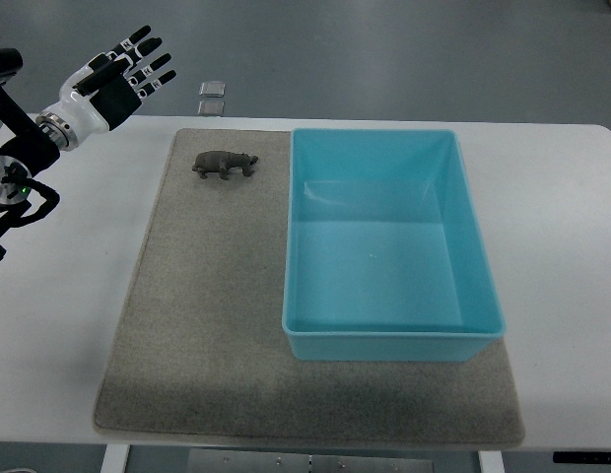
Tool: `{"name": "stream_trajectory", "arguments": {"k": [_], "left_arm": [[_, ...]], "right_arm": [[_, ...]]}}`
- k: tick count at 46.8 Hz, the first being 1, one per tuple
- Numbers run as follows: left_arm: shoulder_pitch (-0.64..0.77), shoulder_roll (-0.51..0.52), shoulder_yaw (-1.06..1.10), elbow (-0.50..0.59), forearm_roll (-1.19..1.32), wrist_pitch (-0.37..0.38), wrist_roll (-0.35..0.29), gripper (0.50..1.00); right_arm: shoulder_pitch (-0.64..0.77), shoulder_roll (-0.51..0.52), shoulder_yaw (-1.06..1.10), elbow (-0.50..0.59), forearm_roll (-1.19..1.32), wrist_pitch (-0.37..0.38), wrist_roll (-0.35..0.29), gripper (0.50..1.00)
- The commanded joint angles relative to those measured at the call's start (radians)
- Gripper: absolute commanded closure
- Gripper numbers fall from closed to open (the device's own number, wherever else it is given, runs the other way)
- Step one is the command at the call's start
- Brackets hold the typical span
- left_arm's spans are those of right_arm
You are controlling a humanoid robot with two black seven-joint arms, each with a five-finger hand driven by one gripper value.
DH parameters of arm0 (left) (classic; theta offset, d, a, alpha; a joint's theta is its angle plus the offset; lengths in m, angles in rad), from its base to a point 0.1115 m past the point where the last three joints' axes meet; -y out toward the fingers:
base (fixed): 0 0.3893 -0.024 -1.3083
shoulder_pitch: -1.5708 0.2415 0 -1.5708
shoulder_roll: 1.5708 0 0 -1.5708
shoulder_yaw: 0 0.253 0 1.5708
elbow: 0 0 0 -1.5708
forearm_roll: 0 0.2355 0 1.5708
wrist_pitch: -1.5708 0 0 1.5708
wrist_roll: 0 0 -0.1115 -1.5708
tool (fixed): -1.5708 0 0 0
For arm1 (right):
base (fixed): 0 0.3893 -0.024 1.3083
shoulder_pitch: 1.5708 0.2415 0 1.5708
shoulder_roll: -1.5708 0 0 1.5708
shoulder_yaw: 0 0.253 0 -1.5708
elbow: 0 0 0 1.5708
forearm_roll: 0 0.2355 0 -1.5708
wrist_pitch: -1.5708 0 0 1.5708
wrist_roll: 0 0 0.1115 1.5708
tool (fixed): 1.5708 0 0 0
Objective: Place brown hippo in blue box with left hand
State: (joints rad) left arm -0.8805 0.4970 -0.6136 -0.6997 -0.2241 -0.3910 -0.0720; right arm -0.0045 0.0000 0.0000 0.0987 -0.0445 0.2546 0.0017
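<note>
Hippo: the brown hippo point(226, 164) stood on the grey mat point(187, 325) near its far edge, just beside the blue box point(389, 340) but not touching it.
Left hand: the left hand point(123, 74) hovered beyond the desk point(562, 246) corner, fingers spread, holding nothing.
Right hand: not visible.
Handling: likely a small, light, rigid figurine with a smooth skin that could slip.
Hold: best pinched across the flanks at mid-body, clear of legs and head.
Box: appeared empty.

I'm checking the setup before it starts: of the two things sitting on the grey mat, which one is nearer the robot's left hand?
The brown hippo, near the mat's far left corner. The blue box sits further right, away from the open left hand.
</note>
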Motion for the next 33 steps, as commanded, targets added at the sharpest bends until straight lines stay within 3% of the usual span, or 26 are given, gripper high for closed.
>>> {"name": "stream_trajectory", "arguments": {"k": [1, 23, 33], "left_arm": [[-0.002, -0.006, -0.002, 0.002, 0.018, 0.0, 0.0, 0.501], [-0.015, -0.008, 0.0, 0.058, 0.063, -0.011, -0.015, 0.501], [-0.028, -0.001, -0.002, 0.055, 0.445, -0.009, -0.087, 0.501]], "right_arm": [[0.0, 0.0, 0.0, 0.0, 0.0, 0.0, 0.0, 0.564], [0.0, 0.0, 0.0, -0.001, 0.0, 0.0, 0.0, 0.564], [0.0, 0.0, 0.0, 0.001, 0.0, 0.0, 0.0, 0.564]]}}
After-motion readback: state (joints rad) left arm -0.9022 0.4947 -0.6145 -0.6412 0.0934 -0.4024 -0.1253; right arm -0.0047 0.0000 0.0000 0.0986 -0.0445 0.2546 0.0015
